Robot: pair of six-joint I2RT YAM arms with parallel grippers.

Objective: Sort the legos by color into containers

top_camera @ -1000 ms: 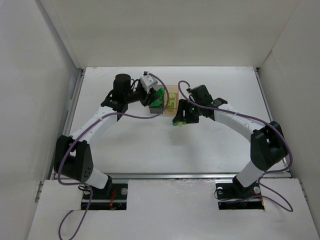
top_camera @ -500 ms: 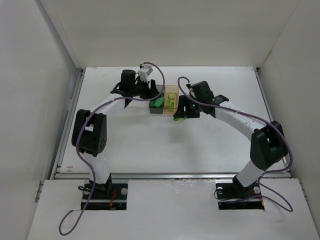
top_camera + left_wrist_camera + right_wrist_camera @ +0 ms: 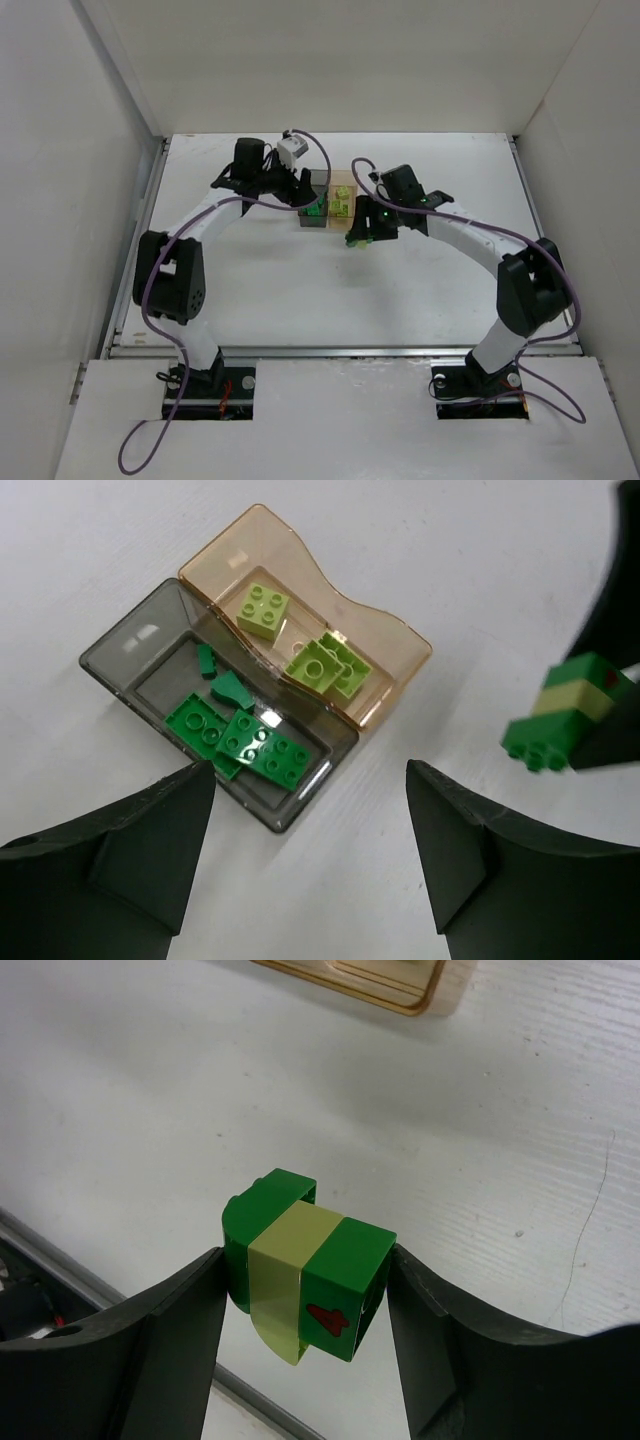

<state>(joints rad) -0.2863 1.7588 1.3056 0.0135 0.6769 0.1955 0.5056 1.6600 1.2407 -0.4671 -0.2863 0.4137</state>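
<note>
The smoky dark grey bin (image 3: 112, 652) holds several dark green legos (image 3: 250, 742). The pale orange-tan bin (image 3: 405, 640) touches its right side and holds three pale yellow-green legos (image 3: 265, 610). Both bins show in the top view, the grey bin (image 3: 312, 226) and the tan bin (image 3: 343, 176). My left gripper (image 3: 310, 780) is open and empty, just left of the grey bin (image 3: 305, 192). My right gripper (image 3: 305, 1260) is shut on a stack of legos (image 3: 335, 1260), dark green, pale yellow-green and dark green with a red mark. It holds the stack above the table, near-right of the tan bin (image 3: 358, 238).
White enclosure walls (image 3: 90, 150) stand at the left, back and right of the white table (image 3: 420, 290). Purple cables (image 3: 320, 155) loop over both arms near the bins. A metal rail (image 3: 60, 1250) runs along the table's edge in the right wrist view.
My left gripper is still close to the grey bin. My right gripper with the stack has barely moved.
</note>
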